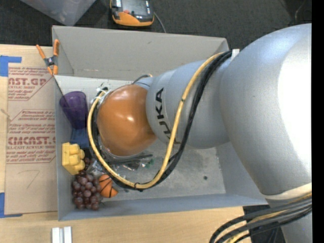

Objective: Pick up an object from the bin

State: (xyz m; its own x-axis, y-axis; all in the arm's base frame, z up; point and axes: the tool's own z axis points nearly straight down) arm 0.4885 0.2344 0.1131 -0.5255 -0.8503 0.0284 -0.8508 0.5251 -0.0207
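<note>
Along the bin's left wall stands a purple cup-shaped thing (74, 108), with a blue thing (80, 135) just in front of it. A yellow toy block (73, 157) lies further toward the near-left corner. Next to it are a bunch of dark purple toy grapes (86, 191) and a small orange ball with black lines (106, 186).
The arm reaches in from the right, and its orange dome and looped cables hang over the left middle of the bin, right beside the left-side things. It hides the floor beneath it. Bare grey floor shows at the near right.
</note>
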